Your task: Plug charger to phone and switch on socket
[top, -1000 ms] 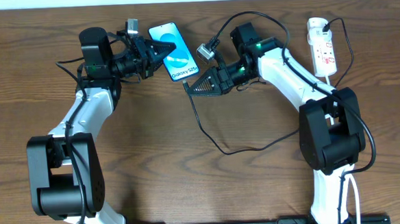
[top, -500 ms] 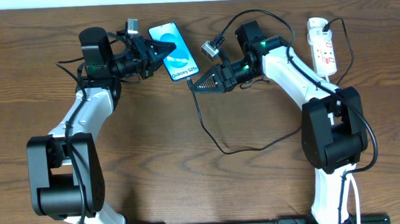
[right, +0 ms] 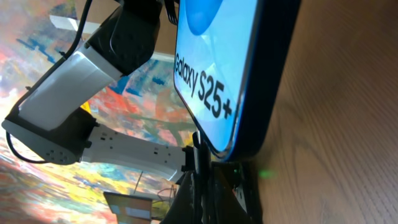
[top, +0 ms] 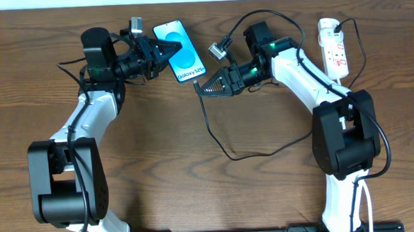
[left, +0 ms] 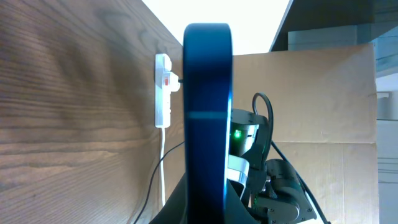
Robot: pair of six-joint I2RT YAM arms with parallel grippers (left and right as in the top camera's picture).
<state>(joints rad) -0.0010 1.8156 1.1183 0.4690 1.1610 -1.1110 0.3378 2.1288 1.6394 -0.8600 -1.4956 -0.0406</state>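
Note:
The phone (top: 180, 52), cyan screen reading "Galaxy S25", is held tilted above the table's back centre. My left gripper (top: 162, 53) is shut on its left long edge; in the left wrist view the phone (left: 207, 106) shows edge-on between the fingers. My right gripper (top: 200, 88) is shut on the charger's connector end, right at the phone's lower end. The right wrist view shows the phone (right: 230, 68) close above the connector tip (right: 200, 155). The black charger cable (top: 223, 147) loops over the table to its plug in the white socket (top: 333, 47) at the back right.
The socket's white cord (top: 343, 80) runs down beside the right arm. The socket also shows in the left wrist view (left: 163, 90). A cardboard panel (left: 323, 99) stands beyond the table's right side.
My right gripper moved slightly right and up with the connector a second ago, then held still. The left gripper and phone shifted very slightly upward.

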